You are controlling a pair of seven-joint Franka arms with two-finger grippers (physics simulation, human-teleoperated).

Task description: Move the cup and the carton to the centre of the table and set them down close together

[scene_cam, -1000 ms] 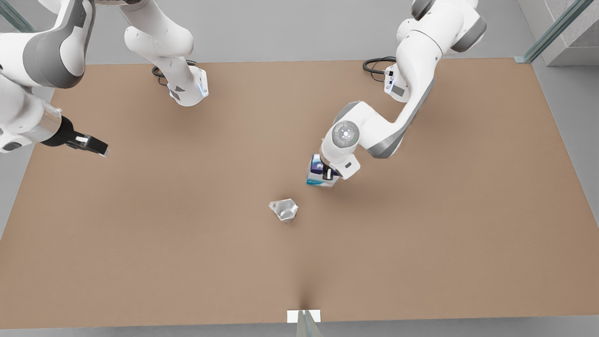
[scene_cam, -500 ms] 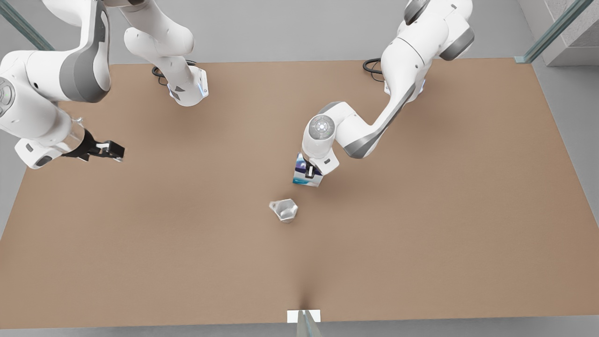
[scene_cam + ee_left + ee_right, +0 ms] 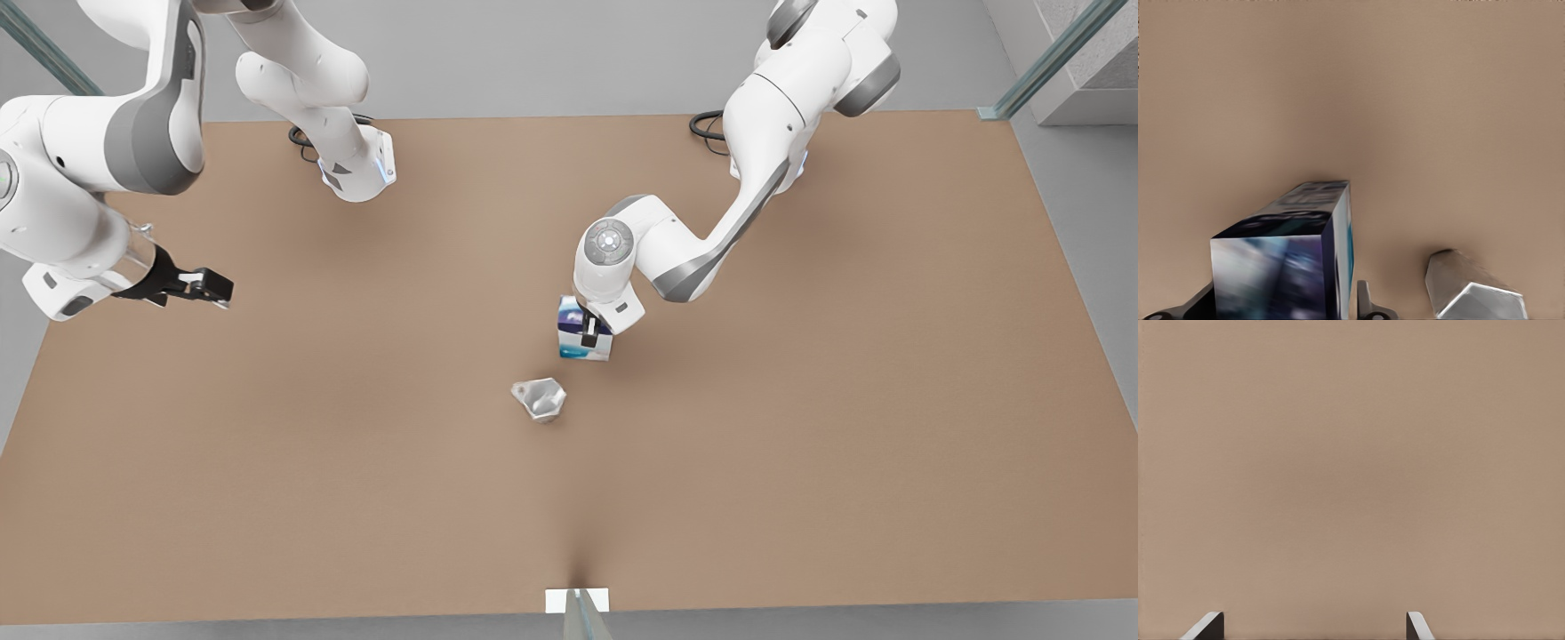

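The carton (image 3: 582,336) stands between the left gripper's open fingers near the counter (image 3: 800,444) centre, just beside the cup (image 3: 540,399), already placed. Withdrawal remains. The right gripper (image 3: 209,286) waits open, well apart.

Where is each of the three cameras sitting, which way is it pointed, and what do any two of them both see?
Front view: high above the table, looking down; both arms show, the left gripper on the carton, the right gripper waiting near the front view's left edge.
Left wrist view: on the left arm, looking past its fingers at the carton and the cup.
Right wrist view: on the right arm, facing bare table; its open fingertips show.
Shared: front and left wrist views both show carton and cup.
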